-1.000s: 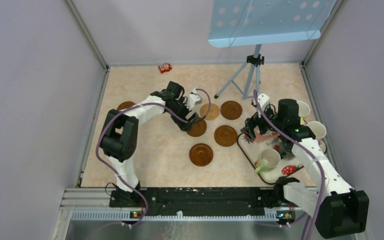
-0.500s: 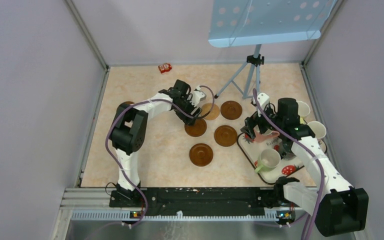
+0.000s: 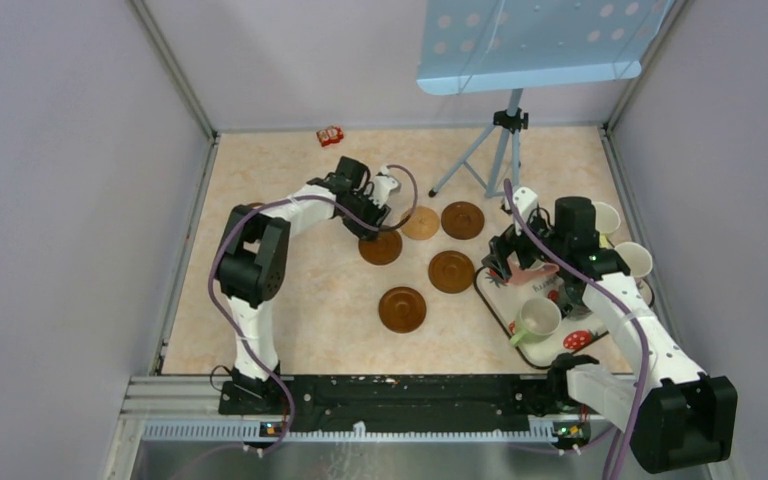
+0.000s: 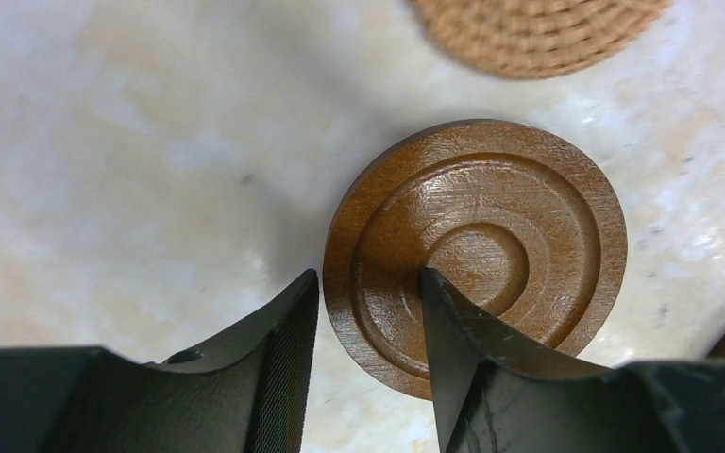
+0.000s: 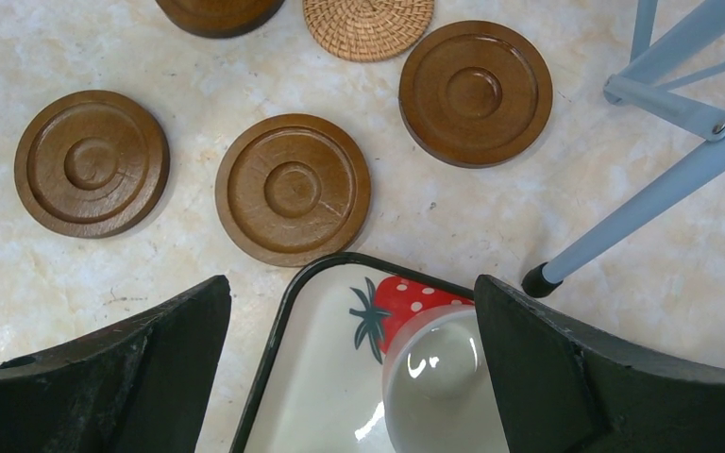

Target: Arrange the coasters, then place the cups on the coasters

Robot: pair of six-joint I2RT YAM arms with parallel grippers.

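Straddling the near rim of the dark brown grooved wooden coaster (image 4: 477,255), my left claw (image 4: 368,283) stood partly apart, one finger outside the edge, one on the disc; whether it pinched I could not tell. The disc lay flat on the pale marbled table (image 4: 104,142), ahead of me, a woven tan coaster (image 4: 538,33) just beyond.

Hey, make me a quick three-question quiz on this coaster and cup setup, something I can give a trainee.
1. True or false: the right gripper is open.
2. The left gripper straddles the rim of: A) a wooden coaster, B) a pink mug, C) a tripod leg.
3. In the top view, how many cups stand on coasters?
Key: 1 true; 2 A; 3 zero.
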